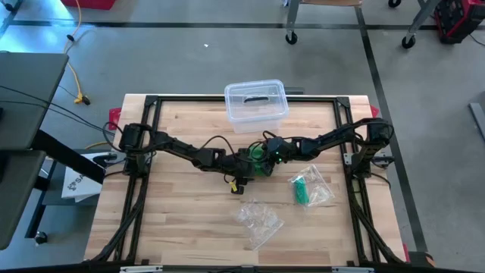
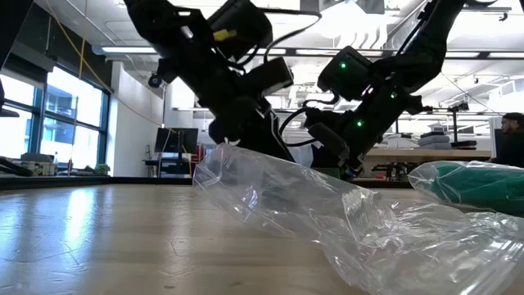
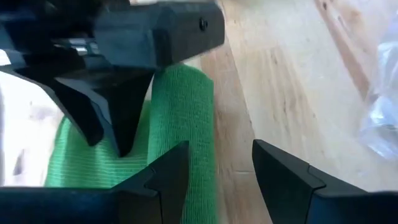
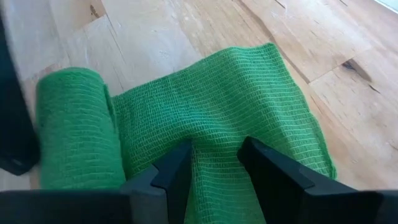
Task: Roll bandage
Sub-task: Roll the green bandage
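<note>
A green bandage (image 1: 260, 162) lies on the wooden table's middle, where both arms meet. One end is rolled up (image 4: 74, 134); the loose stretch (image 4: 249, 99) lies flat beside the roll. My right gripper (image 4: 216, 168) is part open over the loose stretch close to the roll; it also shows in the left wrist view (image 3: 121, 140). My left gripper (image 3: 221, 177) is open at the roll's end (image 3: 186, 106), one finger (image 3: 165, 177) over the green cloth and the other (image 3: 280, 180) over bare wood. I cannot tell whether it touches the roll. My right gripper has its two fingers apart at the bandage's loose stretch (image 4: 214, 146), next to the rolled part. The fingers come from above, pointing down. The cloth puckers up toward the fingers, and the rest of it lies on the table.
A clear lidded box (image 1: 256, 102) stands at the far middle. A second green bandage in a clear bag (image 1: 307, 188) lies to the near right. An empty crumpled bag (image 1: 259, 218) lies near the front and fills the low view (image 2: 327, 213).
</note>
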Action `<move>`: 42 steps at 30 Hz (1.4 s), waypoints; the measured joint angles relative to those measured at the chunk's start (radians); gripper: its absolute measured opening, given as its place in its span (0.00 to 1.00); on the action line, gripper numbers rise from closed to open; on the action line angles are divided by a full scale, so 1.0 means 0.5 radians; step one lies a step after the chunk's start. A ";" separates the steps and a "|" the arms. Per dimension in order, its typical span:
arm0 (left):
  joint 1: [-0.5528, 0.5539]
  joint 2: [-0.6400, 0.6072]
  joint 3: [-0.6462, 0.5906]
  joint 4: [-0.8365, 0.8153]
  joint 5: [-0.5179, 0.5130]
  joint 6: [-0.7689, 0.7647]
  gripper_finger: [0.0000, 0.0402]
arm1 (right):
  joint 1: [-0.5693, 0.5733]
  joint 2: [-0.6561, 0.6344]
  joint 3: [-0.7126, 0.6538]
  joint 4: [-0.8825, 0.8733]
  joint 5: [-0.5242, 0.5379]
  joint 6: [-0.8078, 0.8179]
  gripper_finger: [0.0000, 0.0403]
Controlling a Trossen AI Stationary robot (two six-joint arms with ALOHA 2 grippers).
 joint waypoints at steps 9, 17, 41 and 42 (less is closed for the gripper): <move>0.048 0.084 0.008 0.039 0.142 -0.175 0.42 | 0.061 0.000 0.000 0.003 -0.092 -0.024 0.37; 0.009 0.070 0.101 -0.187 0.480 -0.504 0.42 | 0.180 0.002 -0.002 0.049 -0.307 -0.032 0.37; -0.013 0.067 0.156 -0.237 0.278 -0.467 0.42 | -0.064 -0.024 -0.006 0.125 0.127 -0.138 0.37; -0.014 0.066 0.156 -0.237 0.280 -0.505 0.42 | -0.065 -0.036 -0.006 0.124 0.128 -0.144 0.37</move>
